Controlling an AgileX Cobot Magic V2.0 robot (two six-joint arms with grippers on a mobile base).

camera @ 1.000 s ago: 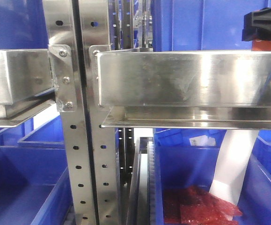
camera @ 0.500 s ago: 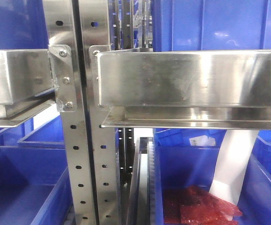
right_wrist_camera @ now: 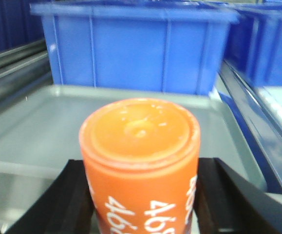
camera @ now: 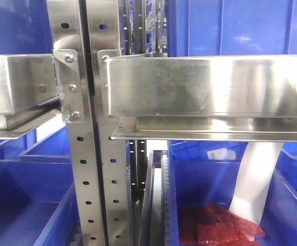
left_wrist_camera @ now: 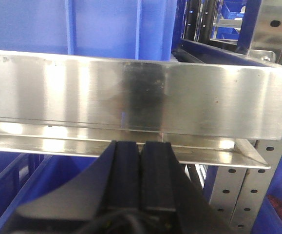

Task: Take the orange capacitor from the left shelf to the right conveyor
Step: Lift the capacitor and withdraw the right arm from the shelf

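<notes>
Leave the left gripper [left_wrist_camera: 141, 148] parked just below the steel ledge of the left shelf [left_wrist_camera: 131, 97], pads pressed together on nothing. Carry the orange capacitor [right_wrist_camera: 140, 141] upright in the right gripper [right_wrist_camera: 141, 204], clamped between both fingers [right_wrist_camera: 70, 200] over the shallow silver tray [right_wrist_camera: 38, 122]. Squeeze firmly — smooth side, likely slippery. Raise above the tray lip before swinging right; avoid the blue bin [right_wrist_camera: 131, 48] close behind. Release only over the right conveyor — not in view.
</notes>
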